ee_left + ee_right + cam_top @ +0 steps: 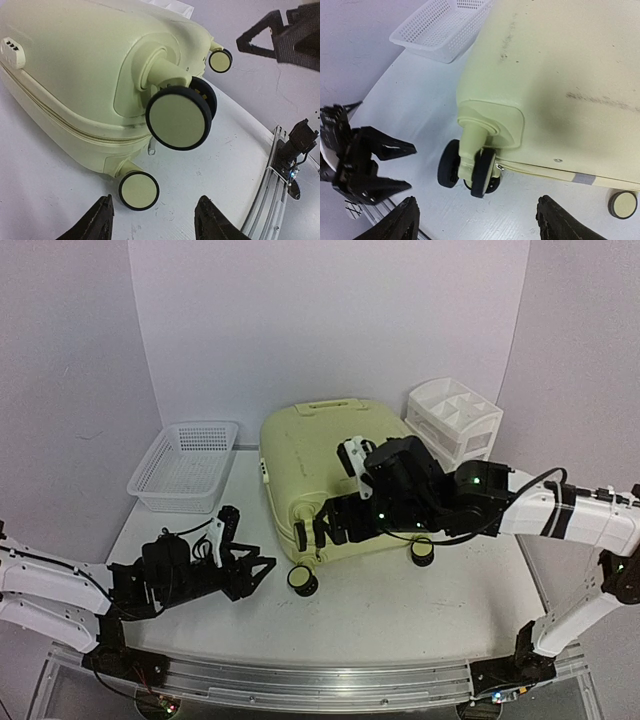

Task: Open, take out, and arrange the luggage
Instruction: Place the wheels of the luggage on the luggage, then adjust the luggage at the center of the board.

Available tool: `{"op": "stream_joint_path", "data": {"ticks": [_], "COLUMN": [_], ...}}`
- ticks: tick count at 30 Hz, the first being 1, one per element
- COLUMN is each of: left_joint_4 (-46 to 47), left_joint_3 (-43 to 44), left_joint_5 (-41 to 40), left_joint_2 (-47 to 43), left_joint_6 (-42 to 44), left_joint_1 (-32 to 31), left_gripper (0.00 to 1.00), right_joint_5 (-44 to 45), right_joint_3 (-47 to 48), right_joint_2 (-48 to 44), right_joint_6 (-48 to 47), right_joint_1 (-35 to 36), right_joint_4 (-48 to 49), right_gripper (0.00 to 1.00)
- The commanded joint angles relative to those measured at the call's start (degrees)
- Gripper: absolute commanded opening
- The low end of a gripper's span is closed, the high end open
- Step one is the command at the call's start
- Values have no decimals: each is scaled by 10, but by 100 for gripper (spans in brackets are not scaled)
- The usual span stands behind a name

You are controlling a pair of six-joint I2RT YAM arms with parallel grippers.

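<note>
Top external | luggage [318,462] shut | right fingers [322,532] over it | left fingers [258,569] beside

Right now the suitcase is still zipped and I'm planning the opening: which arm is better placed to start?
Probably right: the right hand, open, hangs at the suitcase seam by the wheels; the left hand sits low, short of them.

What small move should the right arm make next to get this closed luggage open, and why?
Probably lower the right end effector toward what looks like the zipper pull beside the double wheel, then close on it. The luggage lies flat with its zipper seam shut. The right end effector hangs open and empty just above that corner, while the left end effector is open too, holding nothing.
</note>
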Motion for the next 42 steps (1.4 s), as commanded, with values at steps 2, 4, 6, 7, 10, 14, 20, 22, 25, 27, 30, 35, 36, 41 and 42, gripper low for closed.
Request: {"op": "stream_joint_path", "data": {"ticks": [2,4,6,7,10,14,20,22,25,27,30,35,36,41,42], "left_joint_4": [-100,-118,-125,-126,-127,-126,-125,-125,-125,-123,-121,-119,-119,-118,-117], "left_joint_3": [62,85,110,122,161,212,287,318,358,379,396,420,426,466,476], "left_joint_5": [41,70,93,105,143,160,175,197,224,231,233,236,238,264,269], "left_joint_2": [-47,-36,-13,-1,47,108,201,231,268,285,299,311,316,355,363], "left_joint_6": [-4,5,16,22,32,46,56,60,57,56,64,81,83,81,80], "left_joint_1": [32,40,41,41,41,41,41,41,40,40,39,40,39,39,39], "left_gripper": [54,54,54,54,51,44,39,36,33,33,33,33,33,33,33], "right_joint_5": [71,112,122,116,90,79,106,100,79,58,56,59,57,29,23], "right_joint_3": [-96,-106,-100,-99,-114,-157,-239,-272,-333,-377,-422,-418,-418,-452,-460], "right_joint_2": [-67,-75,-74,-74,-87,-118,-189,-213,-248,-267,-293,-283,-275,-266,-267], "right_joint_6": [-42,-37,-25,-19,1,10,9,2,-6,-27,-44,-62,-63,-65,-66], "right_joint_1": [2,0,-13,-21,-47,-57,-60,-60,-61,-60,-60,-60,-61,-61,-60], "right_joint_4": [69,49,15,4,-11,-6,5,24,73,116,155,155,157,214,231], "right_gripper": [79,78,77,77,74,73,72,72,74,77,80,78,78,75,74]}}
